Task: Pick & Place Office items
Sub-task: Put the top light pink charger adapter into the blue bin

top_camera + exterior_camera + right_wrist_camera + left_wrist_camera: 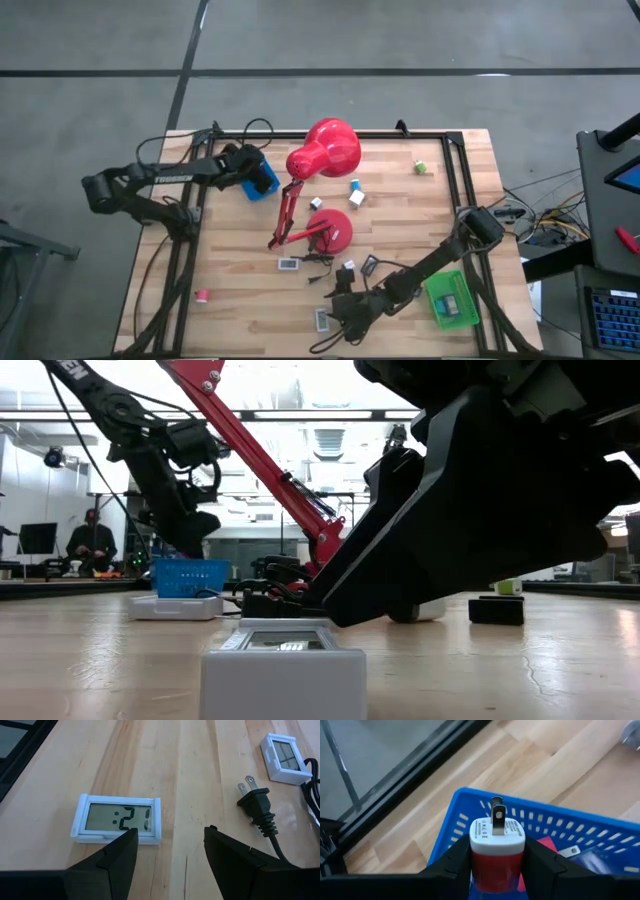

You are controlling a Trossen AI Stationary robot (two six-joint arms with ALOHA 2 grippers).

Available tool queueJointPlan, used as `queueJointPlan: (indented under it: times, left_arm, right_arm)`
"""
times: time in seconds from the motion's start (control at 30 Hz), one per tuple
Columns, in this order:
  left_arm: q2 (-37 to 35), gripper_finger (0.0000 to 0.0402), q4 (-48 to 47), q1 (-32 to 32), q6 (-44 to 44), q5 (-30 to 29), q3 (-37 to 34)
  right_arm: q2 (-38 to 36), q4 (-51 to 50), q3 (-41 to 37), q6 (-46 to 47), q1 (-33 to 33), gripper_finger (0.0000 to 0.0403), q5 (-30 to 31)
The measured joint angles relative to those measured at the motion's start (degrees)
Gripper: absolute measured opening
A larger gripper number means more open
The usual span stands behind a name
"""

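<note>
My left gripper point(497, 857) is at the table's far left, over a blue basket point(560, 817), and is shut on a red-and-white plug adapter point(497, 837) with two metal prongs. The basket point(262, 186) stands on the table and has a pink piece point(547, 845) inside. My right gripper point(170, 842) hovers open near the table's front edge. Its fingertips stand just short of a white digital clock point(117, 819) that lies flat, display up. The low view shows this clock point(283, 665) close by. My left gripper pinches the adapter's red body point(495, 870) between its two fingers point(455, 865), one on each side. The white prong end sticks out past the fingertips and points away from the wrist. The gripper slants downward, and the adapter hangs clear above the basket's rim.
A big red desk lamp point(322, 150) with its base point(335, 228) stands mid-table. A black plug point(257, 802) and cord lie behind the clock, a second white clock point(284, 752) beyond. A green tray point(452, 300) sits front right. Small blocks point(355, 192) lie near the lamp.
</note>
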Motion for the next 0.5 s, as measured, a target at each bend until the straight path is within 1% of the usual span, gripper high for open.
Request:
queueJointPlan:
  times: [0.27, 0.5]
  left_arm:
    - [2.39, 0.0129, -2.9, 0.78, -0.04, -0.01, 0.4]
    - [3.05, 0.0129, -3.09, 1.11, -0.22, 0.15, 0.4]
  right_arm:
    - [0.0, -0.09, 0.0, 0.0, 0.0, 0.0224, 0.02]
    - [0.0, -0.09, 0.0, 0.02, 0.0, 0.0224, 0.02]
